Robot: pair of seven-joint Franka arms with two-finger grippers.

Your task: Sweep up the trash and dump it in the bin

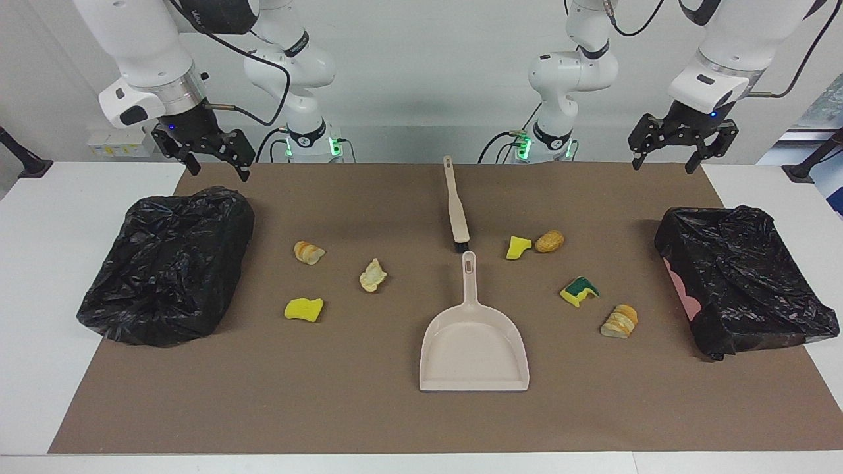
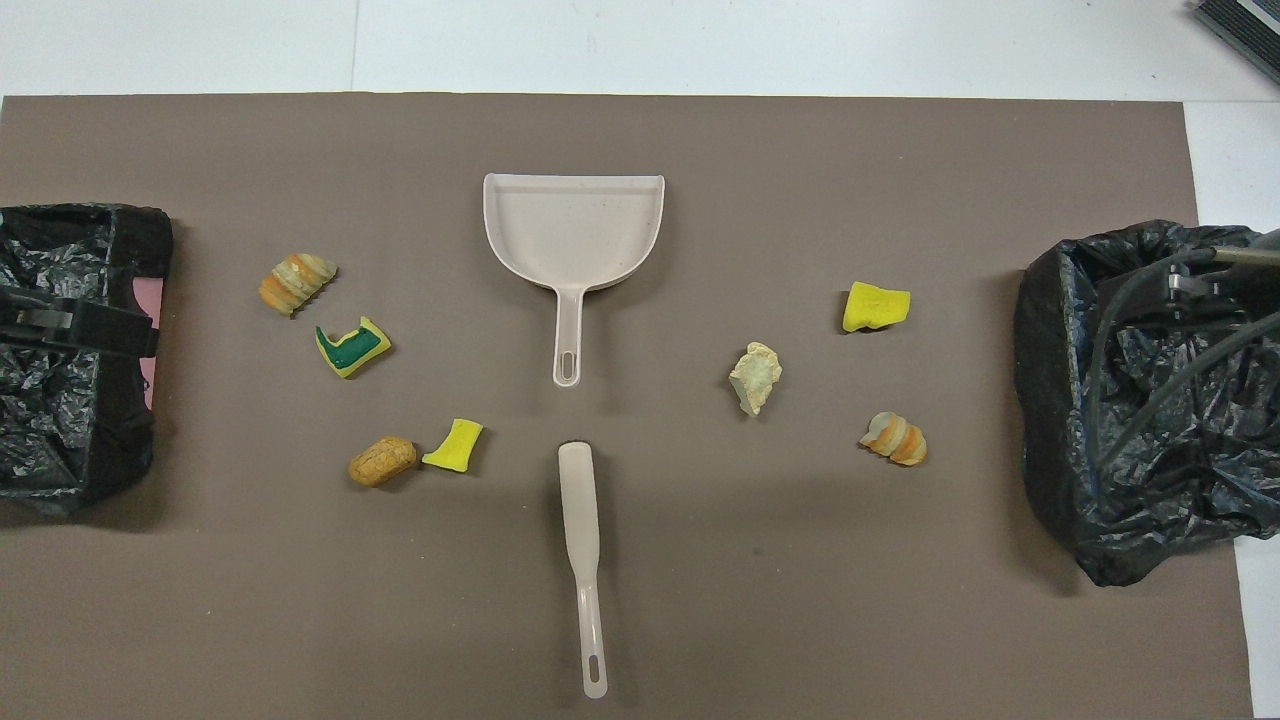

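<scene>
Facing view: the left claw [image 1: 672,153] is seen raised with its fingers spread apart and nothing between them, over the black-bagged bin at the left arm's end of the surface [image 1: 39,276]. The right claw [image 1: 212,157] is likewise held up and open, empty, over the black-bagged bin at the right arm's end. Both arms are waiting.

Below the left claw, a bin lined with a black bag [image 1: 741,276] is set at that end of the mat; a second black-bagged bin [image 1: 168,270] is set at the right arm's end.

The trash is scattered on the mat between the bins. Toward the left arm's end, a yellow sponge piece [image 1: 518,247] is found just beside a round tan chunk [image 1: 548,241]; farther from the robots lie a yellow-and-green sponge piece [image 1: 579,291] and a sliced bread-like piece [image 1: 620,321]. Toward the right arm's end lie an orange-striped slice [image 1: 308,252], a pale crumpled chunk [image 1: 373,275] and a yellow sponge scrap [image 1: 304,309].

At the middle, a beige brush [image 1: 456,205] is laid with its handle toward the robots, and a beige dustpan [image 1: 474,339] is laid farther out, its handle pointing at the brush head, apart from it.
</scene>
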